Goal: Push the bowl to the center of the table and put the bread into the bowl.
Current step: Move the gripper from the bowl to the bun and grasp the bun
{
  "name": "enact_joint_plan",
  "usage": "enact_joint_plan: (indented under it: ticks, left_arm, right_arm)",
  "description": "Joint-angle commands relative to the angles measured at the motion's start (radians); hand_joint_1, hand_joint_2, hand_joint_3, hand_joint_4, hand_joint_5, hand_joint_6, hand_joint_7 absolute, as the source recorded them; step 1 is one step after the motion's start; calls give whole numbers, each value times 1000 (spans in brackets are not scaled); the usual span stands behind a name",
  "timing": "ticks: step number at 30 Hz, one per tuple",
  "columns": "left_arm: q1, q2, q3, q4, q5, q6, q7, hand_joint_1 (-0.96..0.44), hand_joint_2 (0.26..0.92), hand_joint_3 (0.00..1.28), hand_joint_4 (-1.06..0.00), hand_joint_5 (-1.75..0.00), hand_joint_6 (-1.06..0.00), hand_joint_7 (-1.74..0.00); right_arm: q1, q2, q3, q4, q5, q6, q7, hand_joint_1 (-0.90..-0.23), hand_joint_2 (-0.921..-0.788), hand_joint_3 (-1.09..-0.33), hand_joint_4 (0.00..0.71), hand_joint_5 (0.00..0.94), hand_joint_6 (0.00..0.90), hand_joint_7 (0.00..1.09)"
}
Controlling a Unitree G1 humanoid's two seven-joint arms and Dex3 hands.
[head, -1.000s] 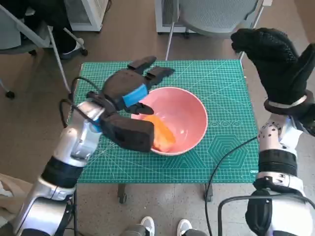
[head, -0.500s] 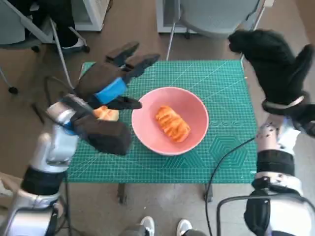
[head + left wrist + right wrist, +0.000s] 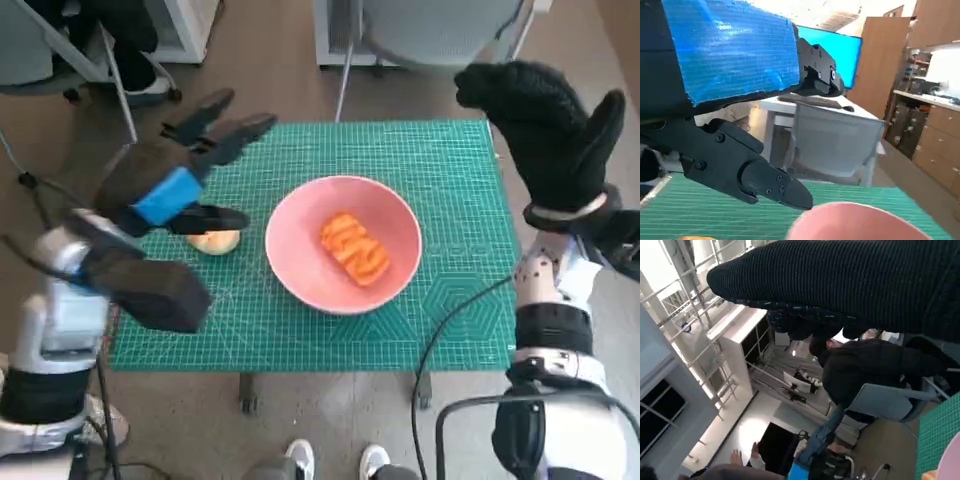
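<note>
Left robot hand [image 3: 165, 185] has let go, pulled back toward 9 o'clock, fingers spread, empty. Bread [image 3: 354, 248] now lies in bowl [image 3: 300, 270], tabletop [image 3: 450, 170] centre. Second bun [image 3: 214, 241] at bowl's 9 o'clock. Right robot hand [image 3: 545, 125] raised at 3 o'clock, spread, empty. Task looks complete.

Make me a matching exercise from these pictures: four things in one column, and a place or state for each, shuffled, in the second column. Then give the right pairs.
Things
1. orange bread
2. pale bread
3. left hand
4. right hand

Places or states
A. raised above the table's right edge, holding nothing
B. lying inside the pink bowl
C. on the green mat, left of the bowl
D. open, hovering over the mat's left part, above a bread

Pairs: 1-B, 2-C, 3-D, 4-A
</note>
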Motion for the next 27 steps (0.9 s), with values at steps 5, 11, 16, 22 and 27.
enact_joint_plan:
  ticks: [5,11,16,22,27]
  left_arm:
    - [64,108,78,-53,-9,7,-36,-501,763,0,-188,-1,-349,-70]
    - [107,150,82,-78,34,54,-58,-459,712,0,-170,-1,-337,-48]
    - [132,165,58,-77,104,78,-44,-473,697,0,-171,-2,-334,-34]
    - [132,157,37,-51,140,85,-34,-518,696,1,-176,-3,-338,-22]
    - [122,129,15,1,152,95,-11,-555,703,3,-176,-1,-337,-15]
  right_arm:
    - [11,0,1,10,-3,2,6,-714,-921,-795,223,0,286,10]
    - [6,3,4,17,-10,-5,0,-709,-921,-795,217,0,281,8]
    - [1,5,7,22,-12,-5,-1,-708,-921,-794,210,0,276,5]
    - [-5,3,10,31,-15,-6,3,-708,-921,-794,204,0,271,3]
    - [-10,-1,13,38,-17,-5,8,-709,-921,-795,201,0,268,1]
